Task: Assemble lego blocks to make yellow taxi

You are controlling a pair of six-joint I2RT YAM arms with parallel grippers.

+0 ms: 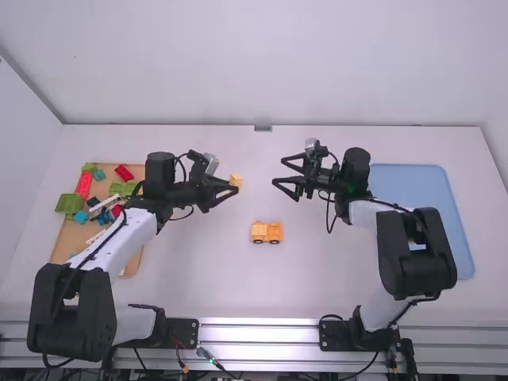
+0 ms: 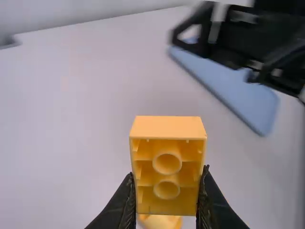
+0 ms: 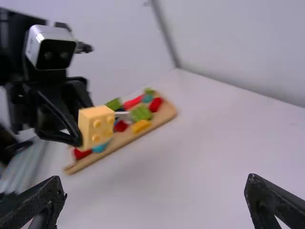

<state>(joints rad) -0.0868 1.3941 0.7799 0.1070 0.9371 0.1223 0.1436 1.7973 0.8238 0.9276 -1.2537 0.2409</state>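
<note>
Nearest in the high view, at the middle of the frame, a yellow-orange plastic toy car body on dark wheels (image 1: 267, 232) stands upright on the white table (image 1: 198, 286), its long axis running left to right. Farther up the frame, the left hand (image 1: 232, 189) pinches a small yellow-orange plastic block (image 1: 236, 181) between its 2 fingers; the right hand (image 1: 279, 171) is spread and empty, facing it across a gap. The block lies just up and left of the car, apart from it, its studs turned toward the right hand and its hollow underside toward the left wrist camera. So the coming move, I judge, is a turn that brings the underside down over the car, perhaps by way of the right hand. There is open room around the car. Well out to the sides are the brown tray of mixed blocks (image 1: 71, 238), left, and the blue tray (image 1: 425, 186), right.
</note>
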